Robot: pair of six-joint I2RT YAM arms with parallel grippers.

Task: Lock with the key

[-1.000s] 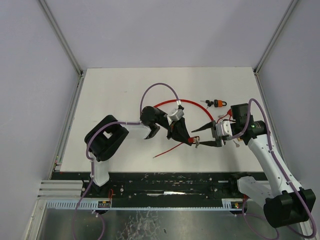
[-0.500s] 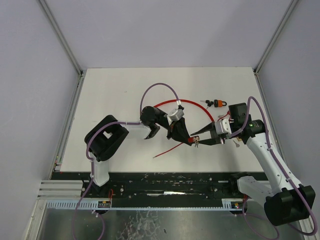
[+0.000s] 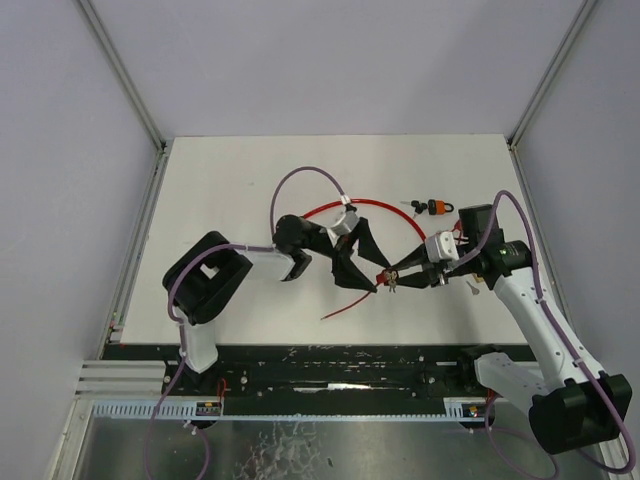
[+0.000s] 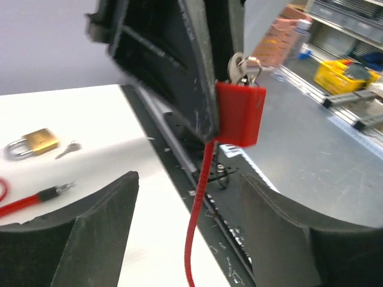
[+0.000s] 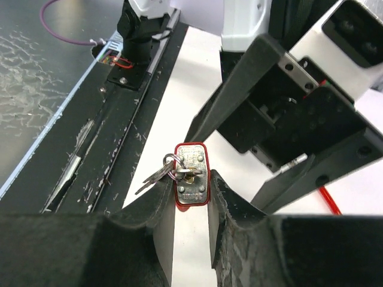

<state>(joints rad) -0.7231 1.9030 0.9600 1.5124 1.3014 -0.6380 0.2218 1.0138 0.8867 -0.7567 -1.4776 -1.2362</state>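
Observation:
A red padlock [image 5: 191, 174] with a long red cable [image 3: 350, 203] hangs above the table. A key [image 5: 190, 177] sits in its keyhole, and spare keys [image 5: 152, 178] dangle from its ring. My right gripper [image 5: 191, 190] is shut on the padlock's body, one finger pressed against each side. In the top view the padlock [image 3: 386, 280] is at my right gripper [image 3: 392, 277]. My left gripper [image 4: 188, 179] is open just left of the padlock [image 4: 240, 113], with only the cable [image 4: 200, 197] hanging between its fingers. From above, the left gripper [image 3: 366, 262] is spread wide.
A small brass padlock [image 3: 432, 207] with its own key lies at the right, and also shows in the left wrist view, brass padlock [image 4: 33, 142]. The cable's free end [image 3: 335, 310] lies near the table's front edge. The black base rail [image 3: 330, 355] runs along that edge.
The left gripper has opened and let go of the red padlock, drawing back slightly to the left. The right gripper has closed on the padlock's body.

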